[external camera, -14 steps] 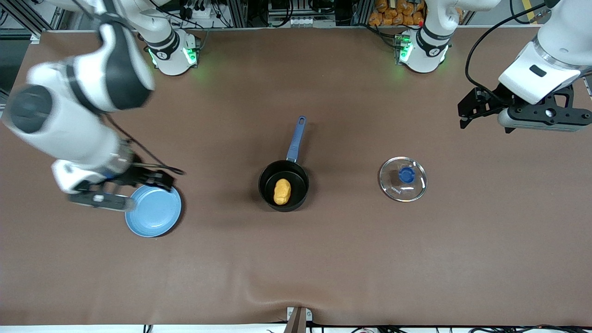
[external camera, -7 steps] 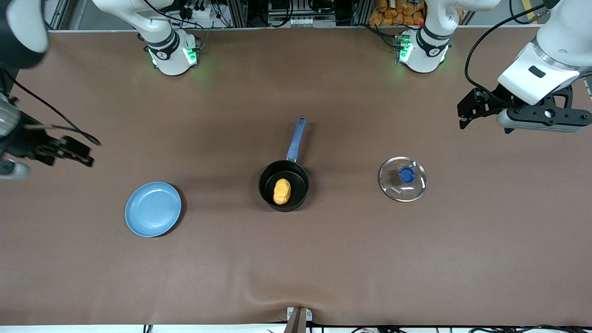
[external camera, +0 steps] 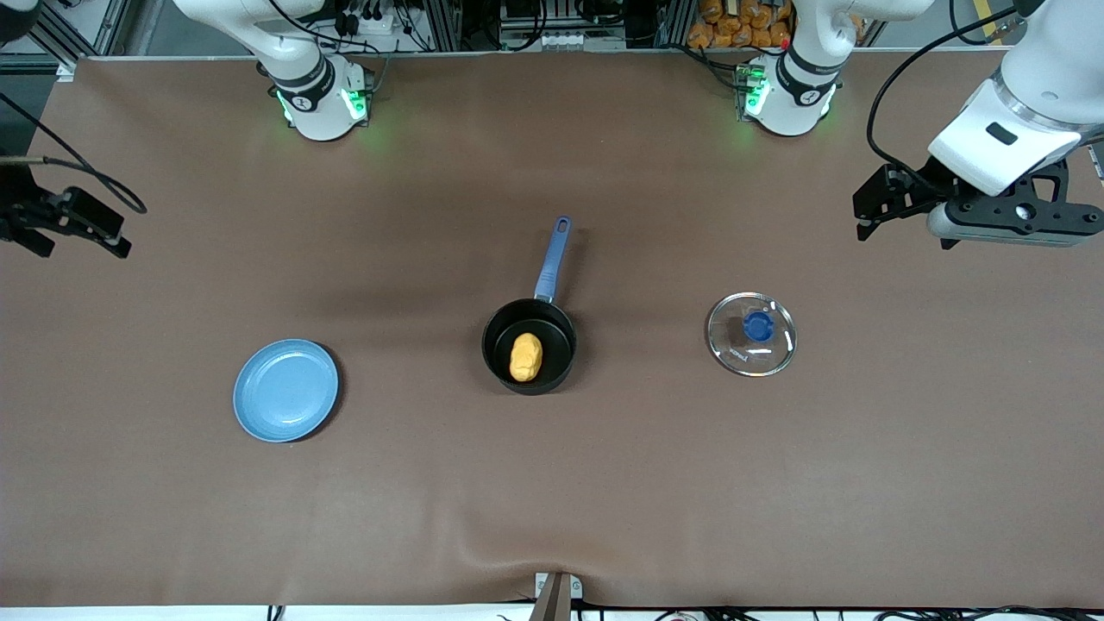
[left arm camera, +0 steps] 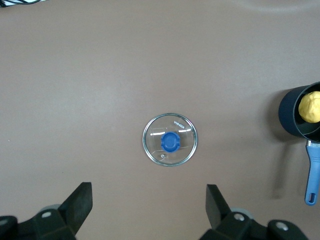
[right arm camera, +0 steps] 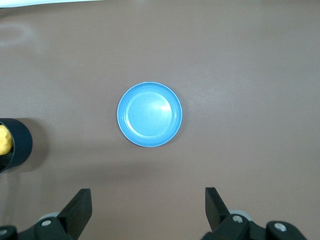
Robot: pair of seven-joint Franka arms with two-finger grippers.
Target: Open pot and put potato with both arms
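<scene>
The black pot (external camera: 496, 343) with a long blue handle (external camera: 552, 259) stands uncovered mid-table, and the yellow-orange potato (external camera: 526, 356) lies inside it. The glass lid (external camera: 751, 334) with a blue knob lies flat on the table beside the pot, toward the left arm's end. My left gripper (external camera: 867, 216) is open and empty, up in the air near the left arm's end of the table. Its wrist view shows the lid (left arm camera: 170, 139), the pot (left arm camera: 292, 112) and the potato (left arm camera: 310, 106) below its open gripper (left arm camera: 148, 200). My right gripper (external camera: 78, 233) is open and empty, high at the right arm's end of the table.
A flat light-blue plate (external camera: 285, 390) lies toward the right arm's end, a little nearer the front camera than the pot. It shows in the right wrist view (right arm camera: 149, 114), with the pot's wall (right arm camera: 20, 145) at that picture's edge. The brown table cover (external camera: 552, 483) is bare in front.
My right arm has lifted away from the plate and drawn back toward the right arm's end of the table. The left arm, pot, potato and lid have not moved.
</scene>
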